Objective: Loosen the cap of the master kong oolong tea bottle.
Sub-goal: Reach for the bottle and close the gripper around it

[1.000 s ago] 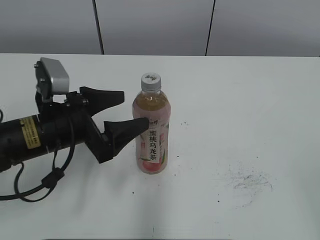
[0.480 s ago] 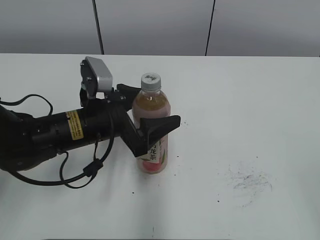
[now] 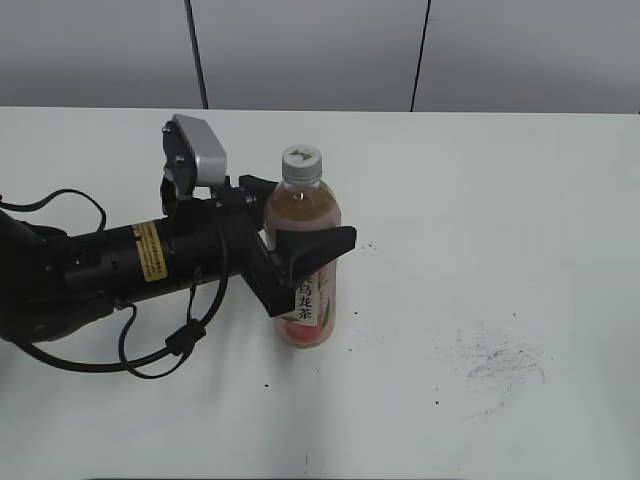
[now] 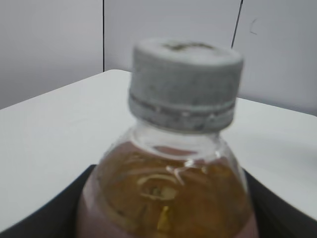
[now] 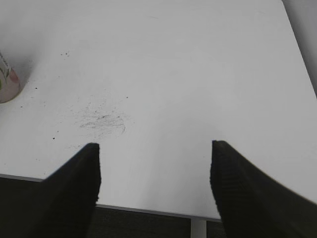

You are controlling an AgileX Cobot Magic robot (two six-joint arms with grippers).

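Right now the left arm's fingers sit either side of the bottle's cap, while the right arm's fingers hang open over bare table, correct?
Not quite. The exterior view shows the left fingers flanking the bottle at its body, below the cap. The right fingers do hang open over bare table.

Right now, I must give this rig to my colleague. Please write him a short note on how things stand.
Left gripper: around the middle of the tea bottle; a firm grip cannot be confirmed.
Right gripper: open, empty, above bare table, away from the bottle.
Bottle: upright on the table; cap on and untouched.
Done: left gripper brought to the bottle.
Left: secure the bottle, bring the right gripper to the cap, twist it loose.
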